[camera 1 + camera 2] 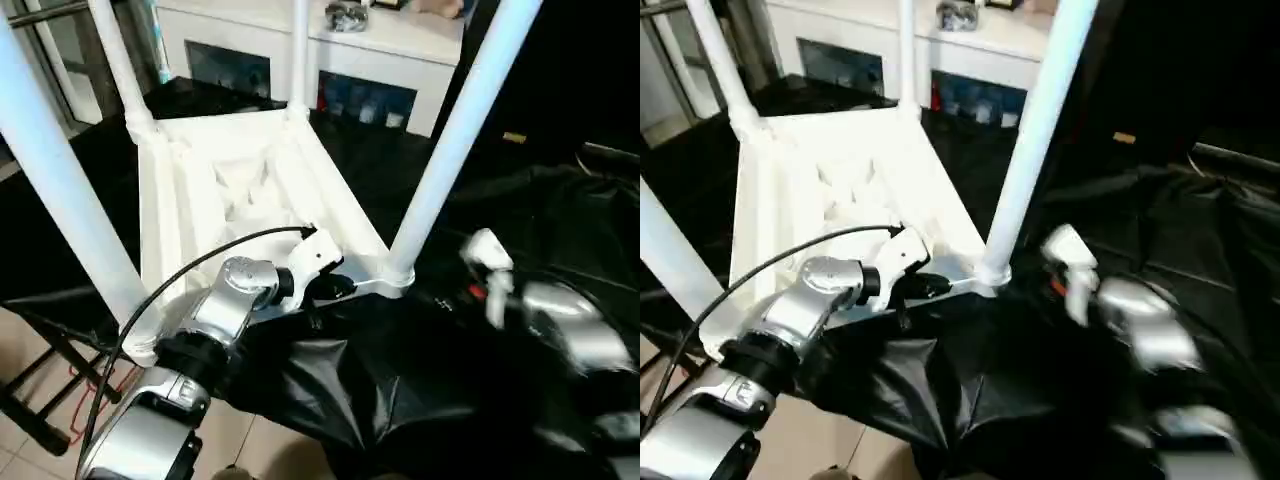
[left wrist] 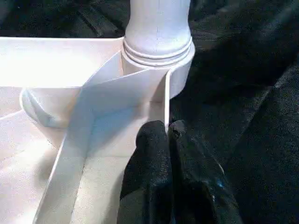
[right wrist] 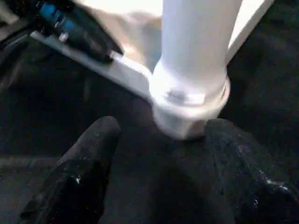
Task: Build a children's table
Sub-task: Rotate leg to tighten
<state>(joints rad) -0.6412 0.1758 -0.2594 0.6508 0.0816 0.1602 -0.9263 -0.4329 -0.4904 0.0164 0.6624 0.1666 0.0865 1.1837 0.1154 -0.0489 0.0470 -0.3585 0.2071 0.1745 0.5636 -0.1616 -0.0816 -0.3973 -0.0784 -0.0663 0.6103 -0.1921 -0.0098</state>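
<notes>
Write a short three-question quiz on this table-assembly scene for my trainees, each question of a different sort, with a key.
1. True or false: the tabletop lies underside up.
2. The left gripper is: A) open above a leg; B) shut on the tabletop's rim; C) resting on the black cloth.
3. How many legs stand in the corner sockets?

Key: 1 true; 2 B; 3 four. The right gripper stands open, facing the near leg.

silver jointed forearms (image 1: 225,300), a black cable (image 1: 190,262) looping over, white wrist housing, black fingers (image 2: 152,154)
</notes>
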